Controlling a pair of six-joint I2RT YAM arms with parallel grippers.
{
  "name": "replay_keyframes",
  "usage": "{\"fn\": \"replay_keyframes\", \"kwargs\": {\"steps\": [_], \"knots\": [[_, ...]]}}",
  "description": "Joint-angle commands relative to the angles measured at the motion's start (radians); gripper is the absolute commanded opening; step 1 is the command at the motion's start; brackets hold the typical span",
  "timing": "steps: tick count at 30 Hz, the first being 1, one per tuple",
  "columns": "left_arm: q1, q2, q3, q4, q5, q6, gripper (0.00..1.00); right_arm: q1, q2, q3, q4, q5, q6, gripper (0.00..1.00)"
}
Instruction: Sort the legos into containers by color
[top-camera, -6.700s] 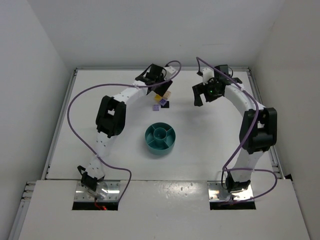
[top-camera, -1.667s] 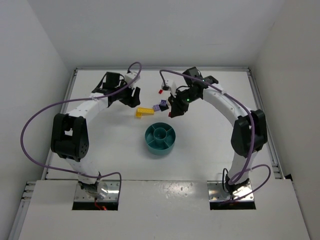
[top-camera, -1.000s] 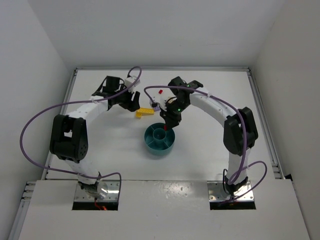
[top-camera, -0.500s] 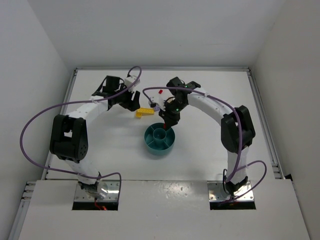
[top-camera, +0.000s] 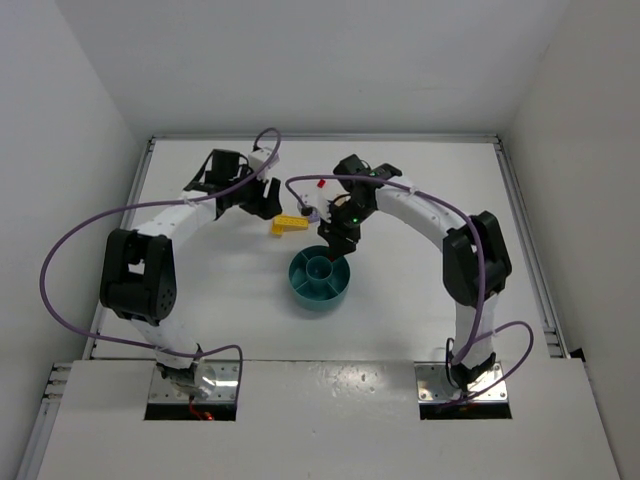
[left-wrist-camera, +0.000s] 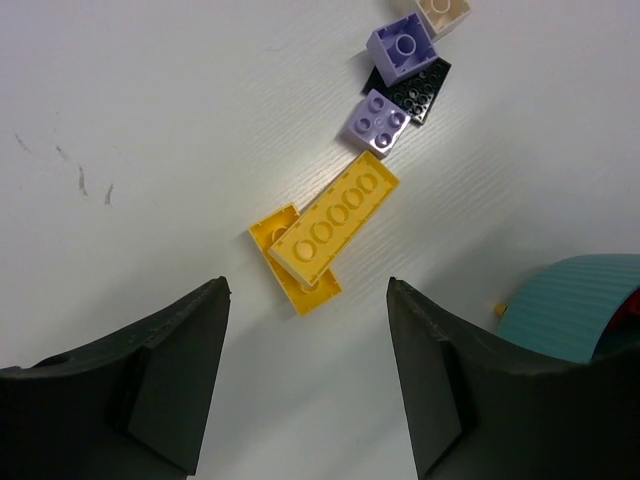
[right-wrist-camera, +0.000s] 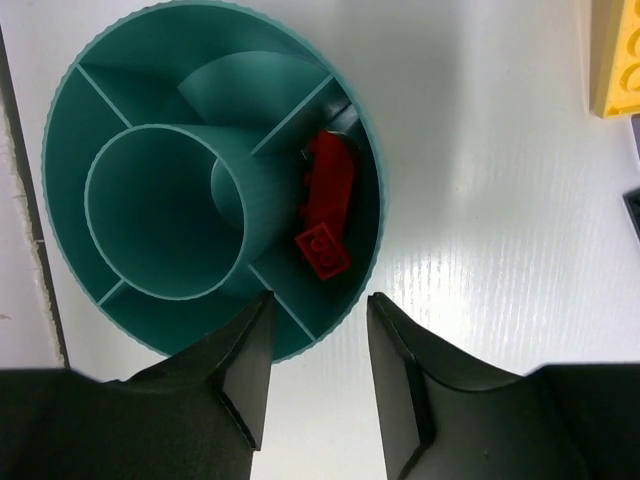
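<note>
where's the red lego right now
In the right wrist view the red lego lies in an outer compartment of the teal dish, between the central cup and the rim, just beyond the open right gripper.

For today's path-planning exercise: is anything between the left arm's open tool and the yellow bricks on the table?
Nothing visible. In the left wrist view the left tool is open, and only bare table separates it from the yellow bricks. The purple bricks and black brick lie beyond the yellow ones.
</note>
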Motion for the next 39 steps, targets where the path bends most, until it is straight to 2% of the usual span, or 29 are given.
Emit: {"fn": "replay_keyframes", "kwargs": {"steps": [1, 4, 5, 8, 11, 13, 15, 20, 23, 34, 39], "knots": [[-0.005, 0.016, 0.055, 0.044, 0.025, -0.026, 0.7, 0.005, -0.078, -0.02, 0.041, -0.027, -0.021, 0.43], [-0.039, 0.043, 0.09, 0.064, 0.007, -0.048, 0.7, -0.004, -0.114, -0.031, 0.095, -0.027, 0.042, 0.43], [-0.067, 0.055, 0.103, 0.074, -0.01, -0.048, 0.7, -0.015, -0.128, -0.031, 0.151, -0.015, 0.117, 0.43], [-0.116, 0.141, 0.196, 0.074, -0.1, -0.075, 0.69, -0.041, -0.182, -0.067, 0.288, 0.096, 0.257, 0.39], [-0.172, 0.265, 0.366, 0.064, -0.157, -0.131, 0.65, -0.093, -0.191, -0.101, 0.334, 0.218, 0.459, 0.37], [-0.185, 0.33, 0.44, 0.052, -0.157, -0.14, 0.64, -0.147, -0.212, -0.145, 0.365, 0.264, 0.534, 0.37], [-0.197, 0.419, 0.538, 0.042, -0.185, -0.166, 0.64, -0.182, -0.222, -0.156, 0.389, 0.335, 0.611, 0.42], [-0.226, 0.592, 0.745, -0.021, -0.254, -0.175, 0.64, -0.3, -0.231, -0.167, 0.39, 0.381, 0.676, 0.63], [-0.226, 0.666, 0.814, -0.03, -0.318, -0.175, 0.64, -0.34, -0.24, -0.156, 0.38, 0.381, 0.685, 0.68], [-0.226, 0.801, 0.946, -0.03, -0.364, -0.184, 0.65, -0.415, -0.249, -0.184, 0.371, 0.346, 0.703, 0.68], [-0.226, 0.833, 0.946, -0.021, -0.364, -0.184, 0.55, -0.435, -0.231, -0.161, 0.371, 0.337, 0.703, 0.68]]}}
